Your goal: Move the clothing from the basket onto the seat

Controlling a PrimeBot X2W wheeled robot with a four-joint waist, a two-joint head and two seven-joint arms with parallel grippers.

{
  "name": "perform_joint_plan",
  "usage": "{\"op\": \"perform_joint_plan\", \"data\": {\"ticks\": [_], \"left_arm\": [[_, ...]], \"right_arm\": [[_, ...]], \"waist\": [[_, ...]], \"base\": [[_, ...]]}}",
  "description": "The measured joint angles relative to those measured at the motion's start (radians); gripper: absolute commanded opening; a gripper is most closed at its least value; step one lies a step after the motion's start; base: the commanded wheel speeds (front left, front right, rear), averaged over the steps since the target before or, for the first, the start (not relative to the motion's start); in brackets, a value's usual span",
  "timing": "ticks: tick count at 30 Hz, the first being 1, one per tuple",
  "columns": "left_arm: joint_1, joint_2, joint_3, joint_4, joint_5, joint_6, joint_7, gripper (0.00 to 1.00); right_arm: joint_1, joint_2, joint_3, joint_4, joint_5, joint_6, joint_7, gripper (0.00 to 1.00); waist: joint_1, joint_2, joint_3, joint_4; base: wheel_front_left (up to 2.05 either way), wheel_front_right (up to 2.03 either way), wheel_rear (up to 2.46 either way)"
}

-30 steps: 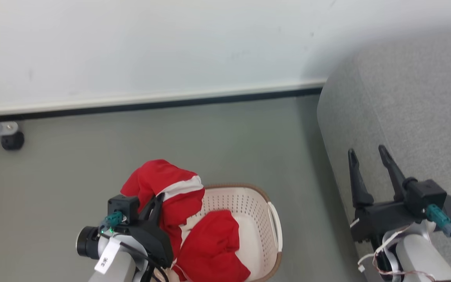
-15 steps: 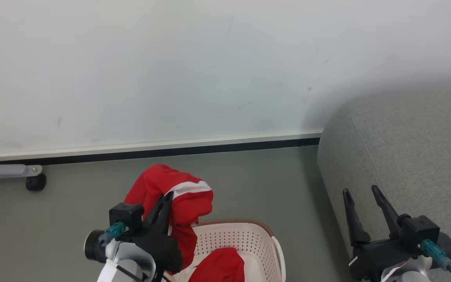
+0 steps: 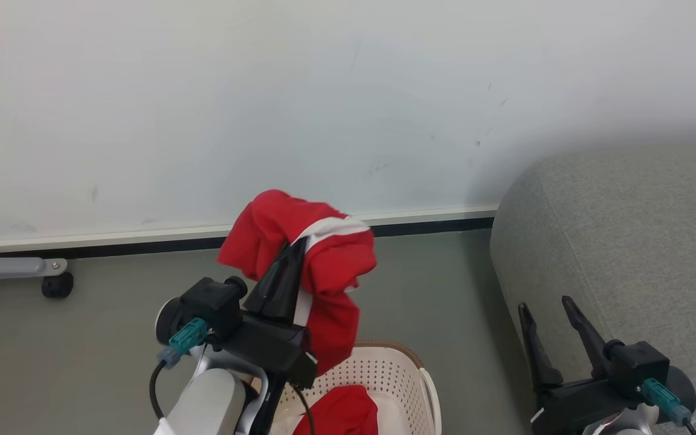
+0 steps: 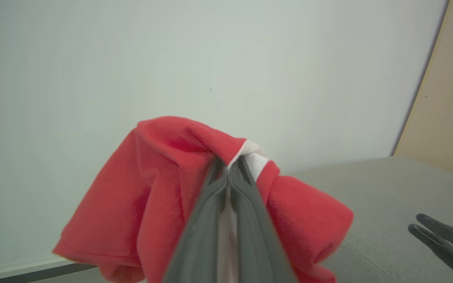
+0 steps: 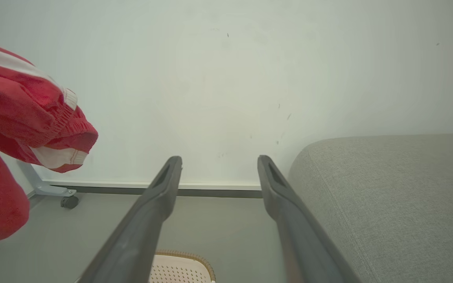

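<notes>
Head view: the left gripper (image 3: pixel 298 251) is closed tight on the clothing (image 3: pixel 330 266), a red piece with a white stripe, and holds it up in the air, to the left of the seat (image 3: pixel 626 241) and well apart from it. The cloth is bunched around the two dark fingers and its lower end hangs over the basket (image 3: pixel 405 362), which stands on the floor (image 3: pixel 112 338) left of the seat, near its rounded edge but not touching it. A second red piece (image 3: pixel 342 414) lies inside the basket. The right gripper (image 3: pixel 545 305) is at the seat's left edge, its fingers spread wide with nothing between them. Far left of the seat, a grey leg (image 3: pixel 16 266) with a small black wheel stands at the wall (image 3: pixel 324 90). Left wrist view: the two fingers lie together and the clothing is pinched between them at the white stripe, red folds falling on both sides; the seat is behind and to the right, and the tips of the right gripper show over its surface. Right wrist view: the two fingers stand wide apart and hold nothing; the seat is just right of them, the basket's brown rim shows left of the seat, and the clothing hangs far left of the seat.
</notes>
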Motion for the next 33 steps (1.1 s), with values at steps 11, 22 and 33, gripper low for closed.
{"op": "perform_joint_plan", "data": {"ticks": [11, 22, 33], "left_arm": [[0.009, 0.003, -0.081, -0.23, -0.03, 0.009, 0.0, 0.0], [0.029, 0.006, -0.082, -0.286, -0.024, 0.04, 0.05, 0.0], [0.031, 0.007, -0.091, -0.295, -0.024, 0.057, 0.091, 0.0]], "right_arm": [[0.017, 0.019, 0.034, -0.022, 0.001, 0.004, 0.026, 1.0], [0.015, 0.07, 0.144, -0.137, 0.007, 0.075, 0.052, 1.0], [-0.064, 0.103, 0.294, -0.249, 0.026, 0.127, 0.107, 1.0]], "waist": [[0.0, 0.0, 0.005, -0.003], [0.0001, 0.0, 0.015, -0.004], [0.0, 0.0, 0.024, 0.0]], "base": [[0.0, 0.0, 0.0], [0.0, 0.0, 0.0], [0.0, 0.0, 0.0]]}}
